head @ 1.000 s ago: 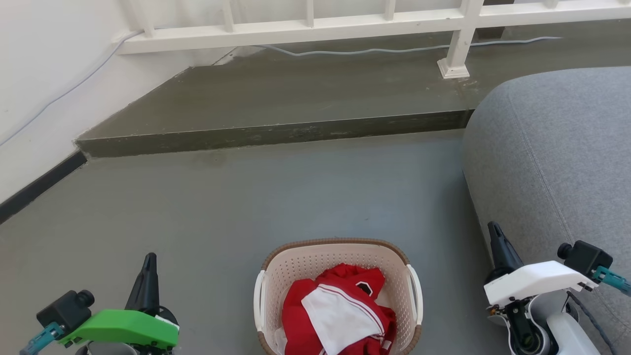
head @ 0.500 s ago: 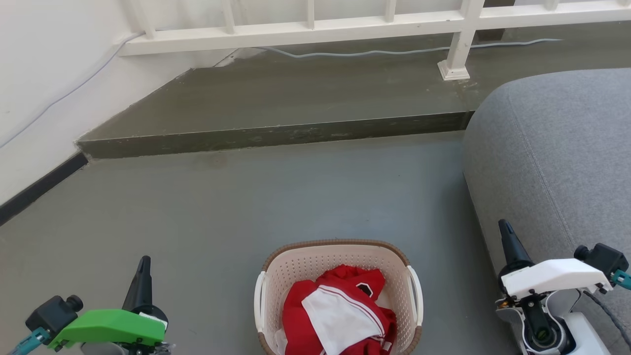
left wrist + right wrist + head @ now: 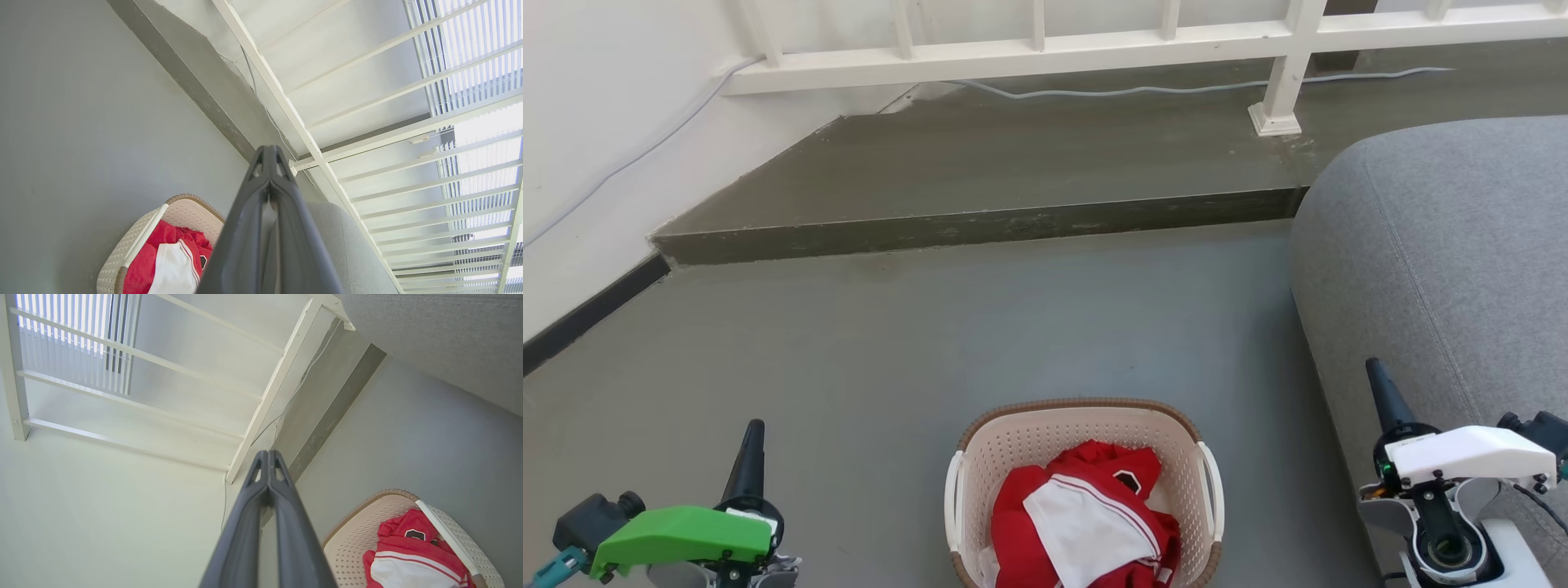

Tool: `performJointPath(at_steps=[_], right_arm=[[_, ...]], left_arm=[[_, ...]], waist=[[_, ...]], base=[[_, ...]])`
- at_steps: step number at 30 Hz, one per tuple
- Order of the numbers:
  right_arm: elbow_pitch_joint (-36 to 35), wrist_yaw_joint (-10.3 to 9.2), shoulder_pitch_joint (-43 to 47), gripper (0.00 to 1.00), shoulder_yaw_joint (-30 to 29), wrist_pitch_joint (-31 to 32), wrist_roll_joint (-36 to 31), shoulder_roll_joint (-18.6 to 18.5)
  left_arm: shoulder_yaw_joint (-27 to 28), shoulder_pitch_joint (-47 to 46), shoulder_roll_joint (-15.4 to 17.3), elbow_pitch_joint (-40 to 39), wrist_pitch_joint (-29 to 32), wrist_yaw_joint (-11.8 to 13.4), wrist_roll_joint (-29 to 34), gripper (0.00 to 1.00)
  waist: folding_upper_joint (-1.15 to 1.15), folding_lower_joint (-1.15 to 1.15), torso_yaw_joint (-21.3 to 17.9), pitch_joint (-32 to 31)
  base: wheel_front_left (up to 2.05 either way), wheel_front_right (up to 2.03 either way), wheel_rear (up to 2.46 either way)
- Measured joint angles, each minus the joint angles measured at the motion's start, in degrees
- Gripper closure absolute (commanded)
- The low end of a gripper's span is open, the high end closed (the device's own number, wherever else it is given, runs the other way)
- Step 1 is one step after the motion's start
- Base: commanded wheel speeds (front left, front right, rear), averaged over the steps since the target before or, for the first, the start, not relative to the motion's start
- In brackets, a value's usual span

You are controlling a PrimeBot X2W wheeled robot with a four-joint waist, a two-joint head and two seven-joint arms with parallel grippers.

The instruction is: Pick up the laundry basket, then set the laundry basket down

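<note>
While the laundry basket (image 3: 1029,441) sits on the grey floor (image 3: 1013,327), holding red and white clothes (image 3: 1086,514), the left hand (image 3: 752,437) and right hand (image 3: 1379,384) hover well apart on either side, fingers pressed together, empty. The basket looks light, stiff plastic; its white side handles (image 3: 1215,490) seem the best hold for both hands.

Bare grey floor (image 3: 874,367) lies open on both sides of the laundry basket (image 3: 1013,445); grey sofa (image 3: 1462,245) walls the right side, just beside my right gripper (image 3: 1378,377); raised concrete step (image 3: 972,224) and white railing (image 3: 1029,51) bound the far end.
</note>
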Motion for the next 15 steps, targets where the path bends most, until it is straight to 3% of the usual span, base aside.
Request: performJointPath(at_steps=[15], right_arm=[[-0.4,1.04,-0.6,1.00,-3.4,2.8,10.7,0.2]], left_arm=[[1.7,-1.3,0.0,0.4,2.8,-0.2,-10.4,1.00]], waist=[[0.00,0.00,0.1,-0.3]], base=[[0.00,0.00,0.00]])
